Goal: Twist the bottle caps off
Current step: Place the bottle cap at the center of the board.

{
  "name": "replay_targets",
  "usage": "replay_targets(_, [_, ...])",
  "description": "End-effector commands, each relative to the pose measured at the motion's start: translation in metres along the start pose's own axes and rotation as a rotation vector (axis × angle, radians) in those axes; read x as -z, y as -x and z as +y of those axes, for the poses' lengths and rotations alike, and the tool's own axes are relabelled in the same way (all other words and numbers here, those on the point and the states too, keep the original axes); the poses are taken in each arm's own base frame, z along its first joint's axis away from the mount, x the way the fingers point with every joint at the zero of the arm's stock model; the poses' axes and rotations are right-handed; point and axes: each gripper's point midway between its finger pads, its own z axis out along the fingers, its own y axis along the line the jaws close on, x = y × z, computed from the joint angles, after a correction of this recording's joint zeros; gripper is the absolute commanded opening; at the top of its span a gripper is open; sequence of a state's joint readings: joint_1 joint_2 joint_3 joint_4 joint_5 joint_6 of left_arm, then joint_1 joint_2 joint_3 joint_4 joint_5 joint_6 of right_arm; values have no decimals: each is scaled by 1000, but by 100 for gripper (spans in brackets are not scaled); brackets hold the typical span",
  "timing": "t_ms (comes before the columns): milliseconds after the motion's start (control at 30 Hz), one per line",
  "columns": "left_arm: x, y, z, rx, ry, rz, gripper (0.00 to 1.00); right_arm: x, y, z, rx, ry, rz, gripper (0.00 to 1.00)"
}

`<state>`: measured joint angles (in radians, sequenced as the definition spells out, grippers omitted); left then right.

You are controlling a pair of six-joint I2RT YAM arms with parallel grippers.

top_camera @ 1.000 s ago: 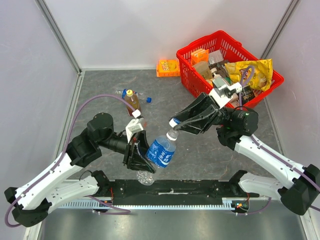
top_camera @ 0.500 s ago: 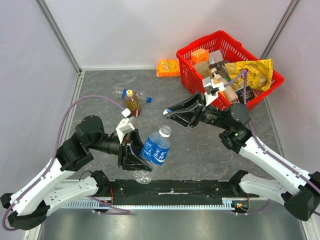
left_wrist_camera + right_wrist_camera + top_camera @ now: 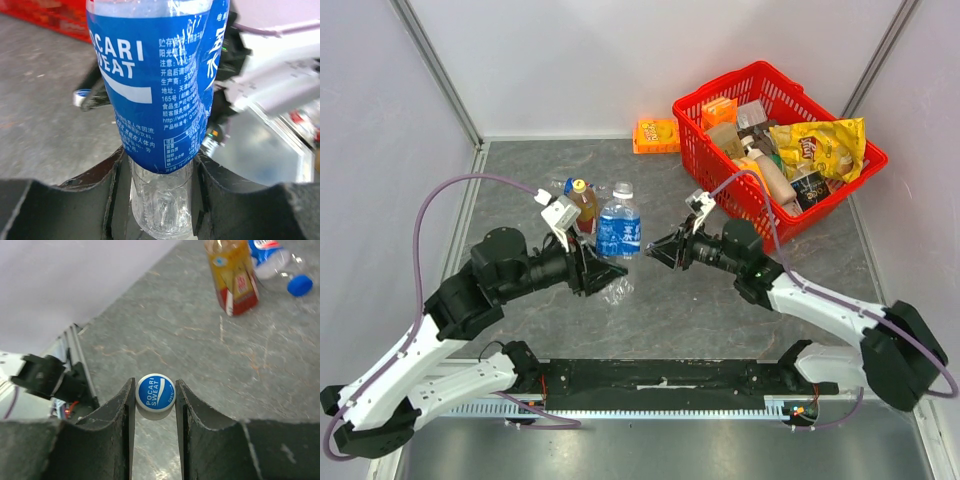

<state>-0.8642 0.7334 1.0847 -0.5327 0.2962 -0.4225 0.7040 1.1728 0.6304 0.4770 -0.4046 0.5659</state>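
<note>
Mottled grey stone-look tabletop [image 3: 520, 170], boxed by plain white wall panels [image 3: 640, 60] on three sides; silver metal corner posts [image 3: 438, 72] at rear. Even, diffuse lighting.

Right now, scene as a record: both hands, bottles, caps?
left hand: shut on clear plastic bottle with blue label, gripped low on its body
right hand: shut on small round white-and-blue cap, held apart from that bottle
amber plastic bottle: upright on table, yellow cap on
second clear bottle: lying behind the amber one, blue cap at its end
red plastic basket: far right, holds packets
</note>
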Motion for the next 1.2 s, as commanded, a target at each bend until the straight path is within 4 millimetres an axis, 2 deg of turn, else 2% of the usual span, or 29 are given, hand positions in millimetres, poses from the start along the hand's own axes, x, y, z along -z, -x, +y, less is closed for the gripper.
replay_targets(0, [-1,3,68,85,367,-96,2,-15,-11,-31,56,-88,-6,0])
replay_targets(67, [2,-4,84,94,449,-81,2,-20,-22,-46,48,-132,4,0])
replay_targets(133, [4,-10,90,95,476,-63,2,-23,-35,-60,71,-182,24,0])
replay_targets(233, [4,-16,89,92,465,-46,2,-28,-53,-83,117,-260,68,0])
replay_targets(367, [7,-19,86,86,442,-52,2,-41,-75,-99,111,-298,141,0])
replay_targets(500, [10,-16,80,80,406,-79,2,-46,-94,-114,121,-366,176,6])
replay_targets(567, [11,-14,78,71,397,-86,2,-50,-104,-118,134,-382,209,15])
replay_targets(667, [14,-15,80,67,414,-82,2,-53,-117,-118,165,-406,262,22])
replay_targets(733, [15,-17,82,66,426,-75,2,-51,-122,-120,181,-437,281,34])
replay_targets(867, [18,-19,84,68,437,-69,2,-49,-128,-119,186,-443,306,68])
replay_targets(900, [18,-19,84,69,437,-72,2,-48,-128,-119,185,-445,311,73])
replay_targets(967, [20,-20,86,74,448,-76,2,-47,-128,-119,178,-455,317,79])
replay_targets(1167, [25,-21,85,91,453,-86,2,-45,-108,-110,169,-461,298,93])
